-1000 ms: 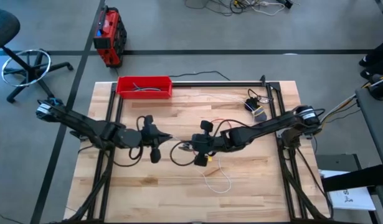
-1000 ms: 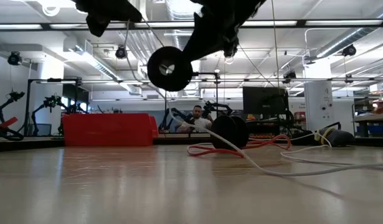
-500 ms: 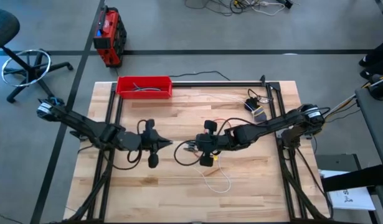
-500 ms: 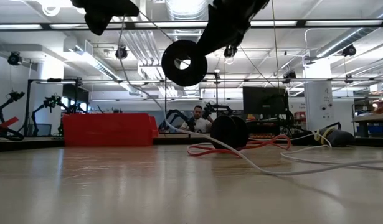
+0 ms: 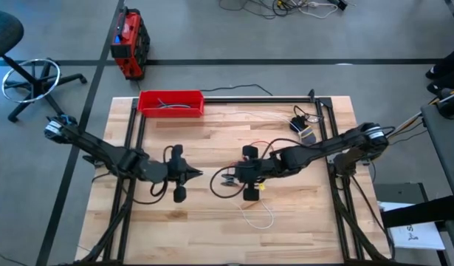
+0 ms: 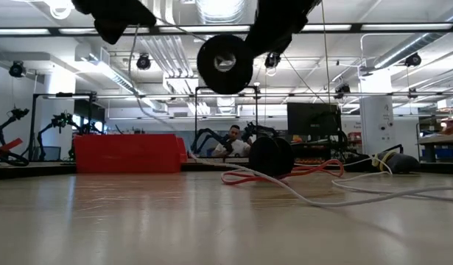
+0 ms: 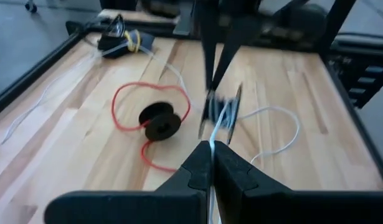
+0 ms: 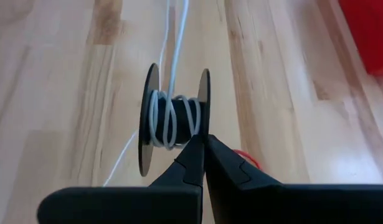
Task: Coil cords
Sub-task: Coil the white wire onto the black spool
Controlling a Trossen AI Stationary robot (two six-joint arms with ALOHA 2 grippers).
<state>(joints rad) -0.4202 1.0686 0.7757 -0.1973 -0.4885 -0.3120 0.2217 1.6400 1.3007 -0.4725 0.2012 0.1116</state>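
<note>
The white cord's black spool (image 8: 174, 118), partly wound with white turns, hangs in the air between the two grippers above the table's middle (image 6: 225, 62). My right gripper (image 5: 228, 177) is shut on it. My left gripper (image 5: 195, 174), just left of the spool, is shut on the white cord (image 7: 223, 118) that runs to it. The rest of the white cord (image 5: 260, 214) lies in loose loops on the table. The red cord (image 7: 132, 93) lies loosely looped around its black spool (image 7: 160, 121), which rests on the table just beyond the held spool. My left gripper pinches one strand of the white cord (image 7: 212, 148) between its two fingertips, fingers about level and pointing toward the table's right. From there the strand runs straight to the spool. My right gripper pinches the rim of one spool flange (image 8: 202, 127) between its two fingers, coming level from the table's right. The spool is lifted clear of the table with its flanges upright.
A red tray (image 5: 171, 102) holding light blue-grey cables stands at the far left. A small dark device with cables (image 5: 303, 127) lies at the far right. Black frame rails (image 5: 326, 125) run along the table's sides. A person (image 6: 233, 140) sits in the room beyond.
My right gripper has rolled about its wrist and carried the spool upward and a little toward the table's right edge. My left gripper has kept its hold on the white cord and has also turned slightly.
</note>
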